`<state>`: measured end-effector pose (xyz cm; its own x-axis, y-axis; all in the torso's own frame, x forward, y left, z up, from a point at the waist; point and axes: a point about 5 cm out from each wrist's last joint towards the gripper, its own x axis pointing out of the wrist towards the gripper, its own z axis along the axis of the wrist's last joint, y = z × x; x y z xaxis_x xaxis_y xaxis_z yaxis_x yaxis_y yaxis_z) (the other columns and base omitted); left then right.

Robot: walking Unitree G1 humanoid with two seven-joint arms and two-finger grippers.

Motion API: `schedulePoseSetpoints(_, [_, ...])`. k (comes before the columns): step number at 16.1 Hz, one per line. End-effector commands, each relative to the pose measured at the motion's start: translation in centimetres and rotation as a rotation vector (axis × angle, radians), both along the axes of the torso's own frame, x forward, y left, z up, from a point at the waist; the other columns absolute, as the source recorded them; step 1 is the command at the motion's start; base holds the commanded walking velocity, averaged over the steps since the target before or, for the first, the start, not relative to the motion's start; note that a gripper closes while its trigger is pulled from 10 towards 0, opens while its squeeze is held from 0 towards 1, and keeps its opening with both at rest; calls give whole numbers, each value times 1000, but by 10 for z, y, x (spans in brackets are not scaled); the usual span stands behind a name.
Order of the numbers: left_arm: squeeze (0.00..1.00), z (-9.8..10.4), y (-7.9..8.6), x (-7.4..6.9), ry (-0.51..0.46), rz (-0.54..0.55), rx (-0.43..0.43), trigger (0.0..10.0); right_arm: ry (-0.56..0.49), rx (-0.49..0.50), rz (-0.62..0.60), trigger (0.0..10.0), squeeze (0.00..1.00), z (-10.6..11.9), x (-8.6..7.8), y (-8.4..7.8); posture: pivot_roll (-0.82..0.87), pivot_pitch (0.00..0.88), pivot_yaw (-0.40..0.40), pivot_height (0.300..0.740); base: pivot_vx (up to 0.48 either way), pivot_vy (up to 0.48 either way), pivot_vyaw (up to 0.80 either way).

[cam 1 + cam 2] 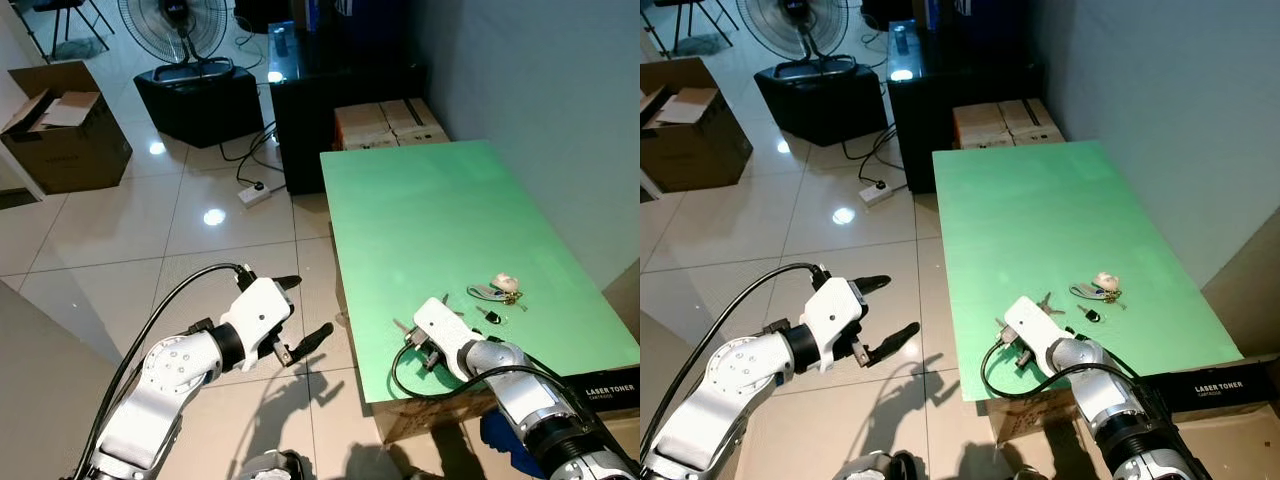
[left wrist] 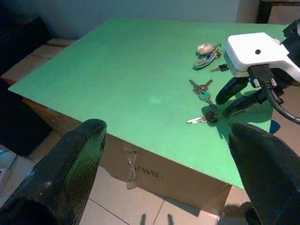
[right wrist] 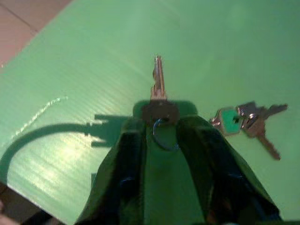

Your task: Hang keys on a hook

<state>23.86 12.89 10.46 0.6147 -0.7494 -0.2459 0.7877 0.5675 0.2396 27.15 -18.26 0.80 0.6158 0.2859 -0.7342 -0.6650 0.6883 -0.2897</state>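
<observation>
On the green table (image 1: pixel 440 210) lies a silver key with a black head (image 3: pixel 159 110) and its ring. My right gripper (image 3: pixel 160 123) is low over the tabletop near the front left corner, its fingers open above that black head. The key still lies flat. Just beside it is a green-headed key with other silver keys (image 3: pixel 234 119). A second key bunch with a pale charm (image 1: pixel 497 290) lies farther right. My left gripper (image 1: pixel 300 312) hangs open over the floor, left of the table, with nothing between its fingers (image 2: pixel 70 173).
The table top rests on cardboard boxes (image 2: pixel 140 168); a laser toner box (image 1: pixel 610 392) sits under its right corner. Behind stand a black cabinet (image 1: pixel 300 110), more boxes (image 1: pixel 390 122), a fan (image 1: pixel 180 25), a power strip (image 1: pixel 255 192) and an open carton (image 1: pixel 65 125). Tiled floor lies to the left.
</observation>
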Motion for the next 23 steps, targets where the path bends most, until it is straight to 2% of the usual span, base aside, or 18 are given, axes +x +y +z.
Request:
schedulePoseSetpoints(1, [0,1,2,-2,5,-11,9,10000,1,-5,24,10000,1000,5,2,2,41,72,98,740,0,0,0])
schedulePoseSetpoints(4, [0,1,2,-3,10,-16,13,10000,14,-2,26,10000,1000,8,6,2,44,73,103,740,0,0,0])
schedulePoseSetpoints(7, [0,1,0,-2,12,-21,12,10000,13,-50,0,10000,1000,3,9,-3,46,73,104,740,0,0,0])
schedulePoseSetpoints(8, [0,2,0,-2,13,-22,13,10000,22,-57,3,10000,0,1,9,-3,48,75,105,740,0,0,0])
schedulePoseSetpoints(21, [0,3,4,-4,16,-25,25,10000,57,-7,-10,10000,0,-6,19,1,65,87,111,740,0,0,0])
schedulePoseSetpoints(22, [0,3,5,-4,16,-25,25,10000,57,-9,-13,7569,0,-7,20,1,69,90,110,740,0,0,0])
schedulePoseSetpoints(23, [0,3,5,-4,18,-26,24,10000,57,-4,-25,3333,0,-7,20,0,71,89,111,740,0,0,0])
